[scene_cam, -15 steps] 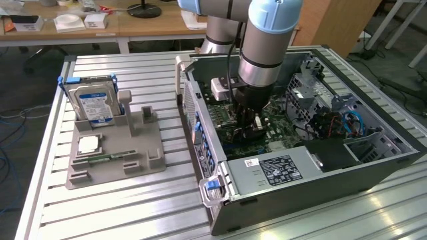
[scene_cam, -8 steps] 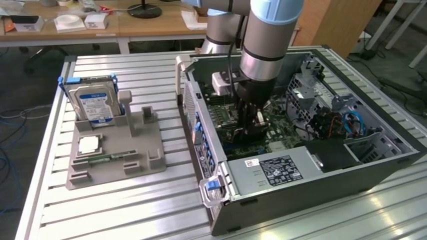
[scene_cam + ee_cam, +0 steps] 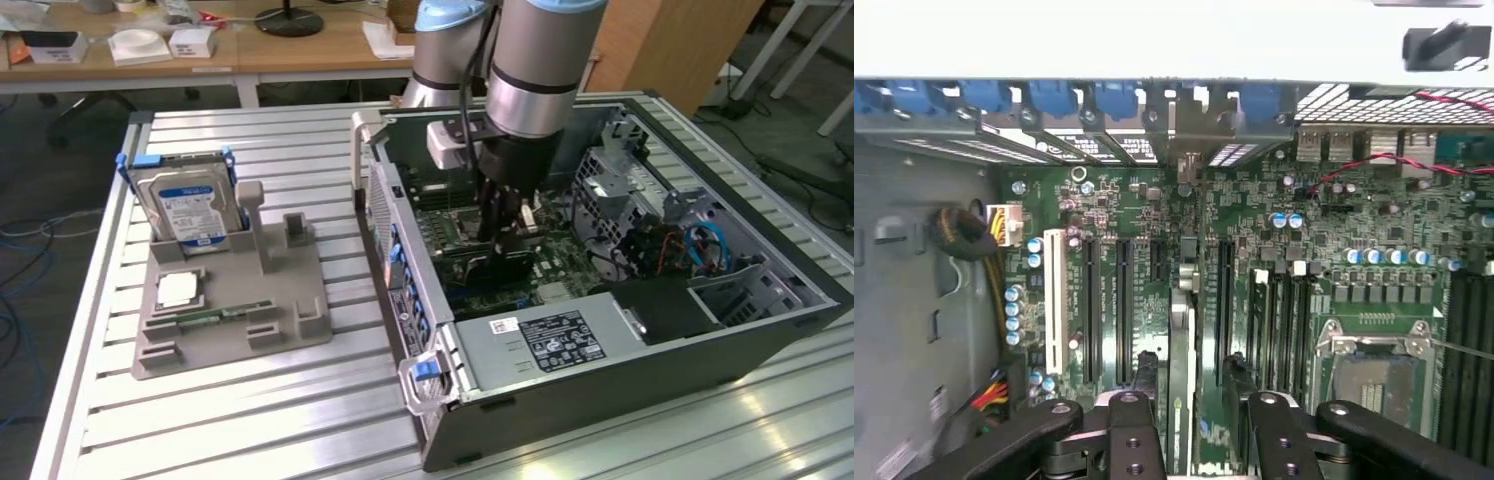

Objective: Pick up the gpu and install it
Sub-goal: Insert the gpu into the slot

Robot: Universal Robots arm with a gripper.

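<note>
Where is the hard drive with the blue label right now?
The hard drive stands upright in the grey holder tray on the exterior view's left, on the slatted metal table, beside the open computer case.

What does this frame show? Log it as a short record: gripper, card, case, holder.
gripper: gripper down inside the computer case, closed on the gpu
gpu: held edge-on, upright over the motherboard expansion slots
case: lying on its side, side panel off
holder: grey fixture at the exterior view's left, hard drive standing in it
</note>
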